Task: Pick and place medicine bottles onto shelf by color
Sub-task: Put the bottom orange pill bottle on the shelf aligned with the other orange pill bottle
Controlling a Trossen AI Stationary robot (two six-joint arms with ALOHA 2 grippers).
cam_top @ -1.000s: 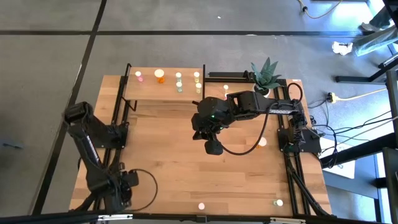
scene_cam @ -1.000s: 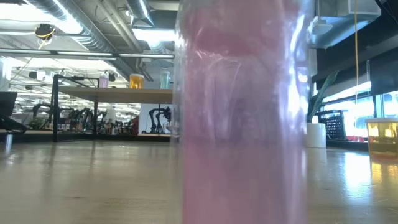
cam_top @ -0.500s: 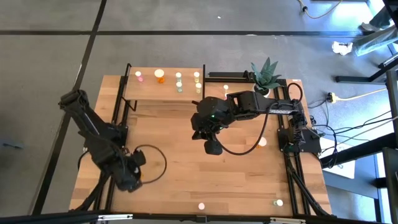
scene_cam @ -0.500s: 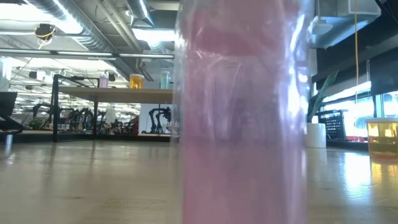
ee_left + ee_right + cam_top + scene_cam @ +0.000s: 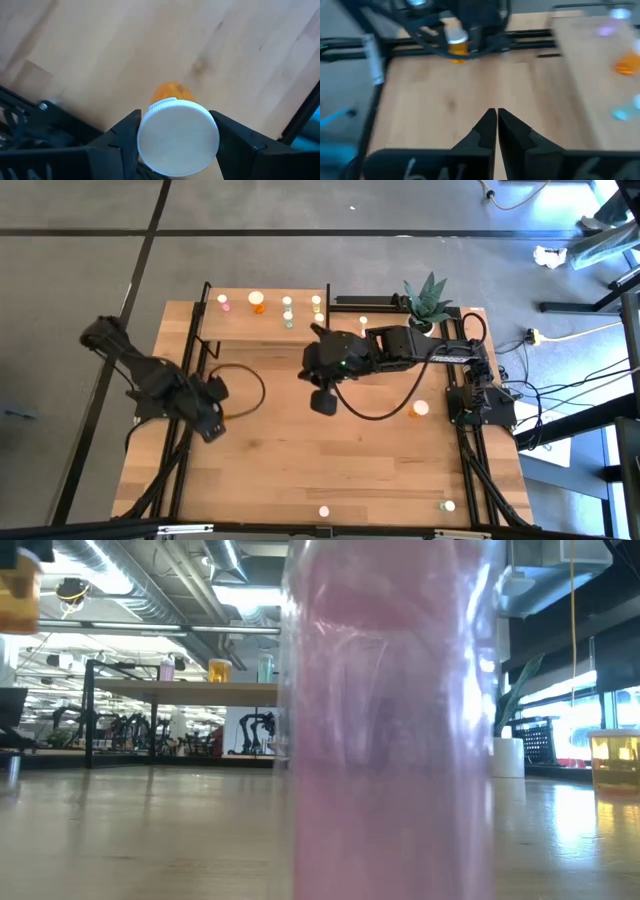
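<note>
My left gripper (image 5: 213, 418) hangs over the table's left part, shut on an orange medicine bottle (image 5: 170, 93) with a white cap. The bottle also shows in the right wrist view (image 5: 458, 46) and at the low view's top left (image 5: 20, 588). My right gripper (image 5: 320, 401) hovers shut and empty over the table's middle (image 5: 496, 127). The shelf (image 5: 240, 326) stands at the far edge. On it stand a pink bottle (image 5: 223, 303), an orange one (image 5: 257, 301), green ones (image 5: 287, 306) and yellowish ones (image 5: 317, 304). My left gripper pinches the bottle's white cap (image 5: 150, 131) between its two fingers (image 5: 125, 137), one on each side. The fingers come from above and point steeply down. The orange body hangs upright below the cap, clear of the table.
A pink bottle (image 5: 323, 511) stands at the near edge and fills the low view (image 5: 390, 730). Loose on the table are an orange bottle (image 5: 420, 408) at the right, a yellowish one (image 5: 449, 506) at the near right and another (image 5: 363, 321) by the plant pot (image 5: 424, 322).
My left gripper has risen and gone from the near-left corner toward the far edge, carrying the orange bottle, which now shows at the low view's top left. My right gripper has swung a little toward the left and the shelf, still shut.
</note>
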